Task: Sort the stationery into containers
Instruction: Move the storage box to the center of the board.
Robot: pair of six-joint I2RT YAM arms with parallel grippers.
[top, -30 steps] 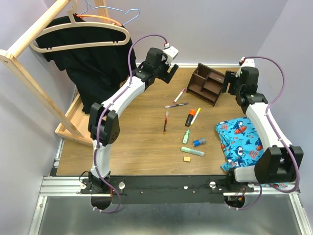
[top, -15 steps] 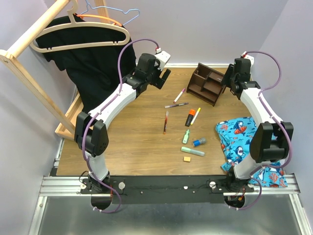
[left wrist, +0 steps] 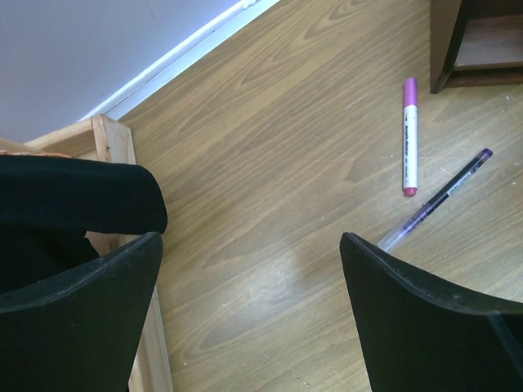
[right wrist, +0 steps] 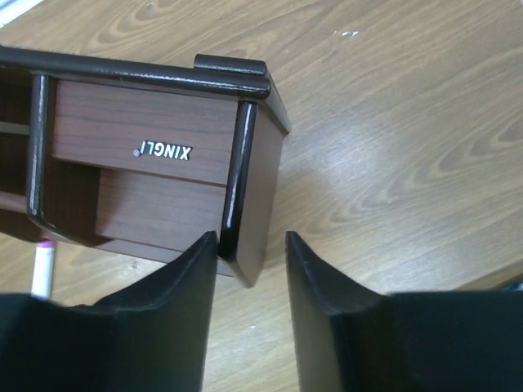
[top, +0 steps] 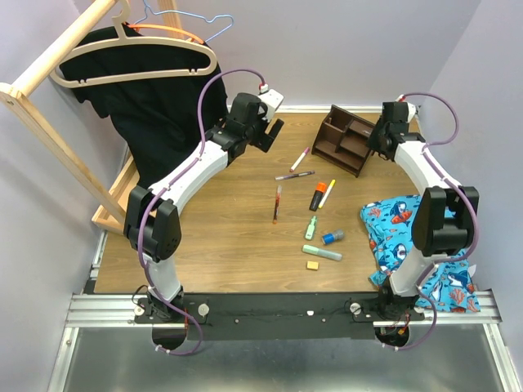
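The dark brown organizer (top: 347, 140) stands at the back right of the table. My right gripper (top: 377, 140) is at its right end. In the right wrist view its jaws (right wrist: 249, 245) straddle the organizer's side wall (right wrist: 245, 188); the left finger touches it and a gap remains at the right finger. My left gripper (top: 274, 131) hangs open and empty over bare wood (left wrist: 249, 269), left of the pink pen (left wrist: 409, 135) and purple pen (left wrist: 437, 198). On the table lie a red pen (top: 277, 203), an orange highlighter (top: 317, 196), a yellow marker (top: 327, 193), green highlighters (top: 311, 227), a blue-capped tube (top: 333, 238) and an eraser (top: 312, 265).
A blue fish-print cloth (top: 404, 233) lies at the front right. A light wooden rack (top: 49, 122) with hangers and a black garment (top: 155, 106) stands at the left; its base (left wrist: 110, 139) and the garment are close to my left gripper.
My right gripper has moved left and back to the organizer's right end. My left arm has drawn back a little toward the left.
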